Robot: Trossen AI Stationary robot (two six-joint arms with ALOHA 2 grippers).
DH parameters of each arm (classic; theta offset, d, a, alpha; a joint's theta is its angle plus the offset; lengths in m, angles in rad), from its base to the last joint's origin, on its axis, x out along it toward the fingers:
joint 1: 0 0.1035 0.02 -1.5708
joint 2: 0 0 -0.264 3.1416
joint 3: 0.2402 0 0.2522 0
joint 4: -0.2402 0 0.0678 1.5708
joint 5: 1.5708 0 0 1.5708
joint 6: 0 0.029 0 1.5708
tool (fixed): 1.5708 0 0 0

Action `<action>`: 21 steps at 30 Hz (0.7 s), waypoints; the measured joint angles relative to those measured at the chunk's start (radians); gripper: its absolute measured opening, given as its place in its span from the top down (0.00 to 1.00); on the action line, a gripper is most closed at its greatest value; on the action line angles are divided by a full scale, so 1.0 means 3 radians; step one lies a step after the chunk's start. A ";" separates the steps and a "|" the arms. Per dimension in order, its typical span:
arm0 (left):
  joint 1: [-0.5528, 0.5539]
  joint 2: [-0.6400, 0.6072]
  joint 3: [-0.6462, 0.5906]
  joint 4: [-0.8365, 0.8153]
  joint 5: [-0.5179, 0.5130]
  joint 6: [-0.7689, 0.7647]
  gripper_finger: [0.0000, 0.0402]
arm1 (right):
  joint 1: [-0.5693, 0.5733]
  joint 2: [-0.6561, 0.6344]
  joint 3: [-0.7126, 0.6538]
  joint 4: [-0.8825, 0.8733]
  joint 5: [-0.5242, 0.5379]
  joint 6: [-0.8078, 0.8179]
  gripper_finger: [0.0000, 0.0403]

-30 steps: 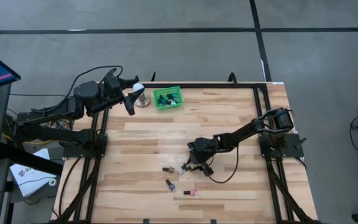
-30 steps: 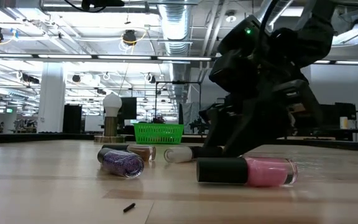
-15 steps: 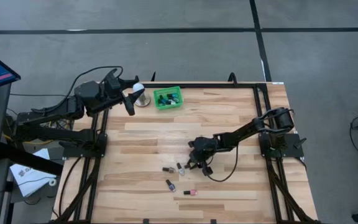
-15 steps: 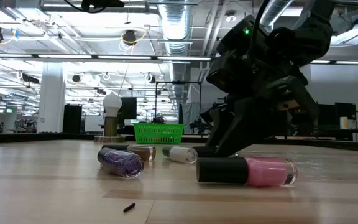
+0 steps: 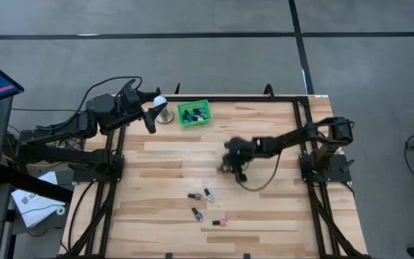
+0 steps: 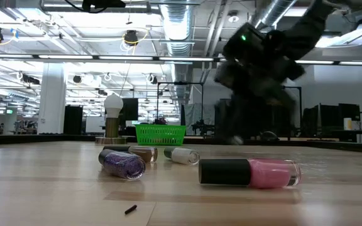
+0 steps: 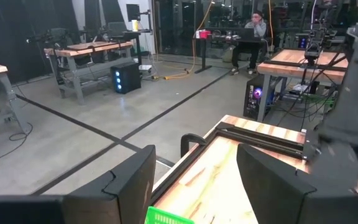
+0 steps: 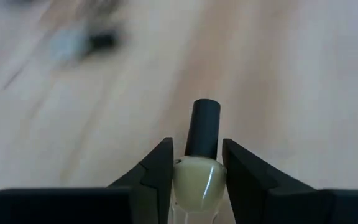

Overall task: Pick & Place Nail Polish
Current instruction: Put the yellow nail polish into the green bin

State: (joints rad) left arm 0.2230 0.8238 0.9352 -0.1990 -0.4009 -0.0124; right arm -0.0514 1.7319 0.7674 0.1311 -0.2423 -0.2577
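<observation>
Background stuff around the tabletop

Green basket (image 5: 193, 113) sat near the tabletop's (image 5: 264, 137) far edge, white bulb-shaped thing (image 5: 162, 109) just beside it; a person (image 7: 254, 28) sat way back.

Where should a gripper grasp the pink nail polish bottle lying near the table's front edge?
Grip the pink glass bottle with a black cap across its body, coming straight down: it lies flat on its side on the wooden table, cap pointing left in both views, with clear space around it.

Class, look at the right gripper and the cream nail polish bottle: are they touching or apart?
Touching. The right wrist view shows the cream bottle squeezed between the right gripper's two fingers, its dark cap sticking out ahead, with no gap either side.
</observation>
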 joint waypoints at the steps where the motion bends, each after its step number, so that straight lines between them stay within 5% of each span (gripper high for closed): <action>1: 0.0000 0.0000 0.0000 -0.0001 -0.0001 0.0001 0.45 | -0.0073 -0.0047 0.0051 0.0045 0.0036 0.0000 0.74; 9: -0.0001 0.0000 0.0000 -0.0001 0.0002 0.0000 0.45 | -0.0599 0.0014 0.0819 -0.0040 0.0082 -0.0014 0.74; 21: 0.0001 -0.0001 0.0000 -0.0009 0.0001 0.0023 0.45 | -0.1048 0.1120 0.2925 -0.1142 0.0209 -0.0032 0.74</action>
State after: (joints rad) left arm 0.2234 0.8235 0.9352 -0.2016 -0.4007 -0.0055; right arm -0.3659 2.0679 1.6448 -0.2115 -0.1797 -0.2672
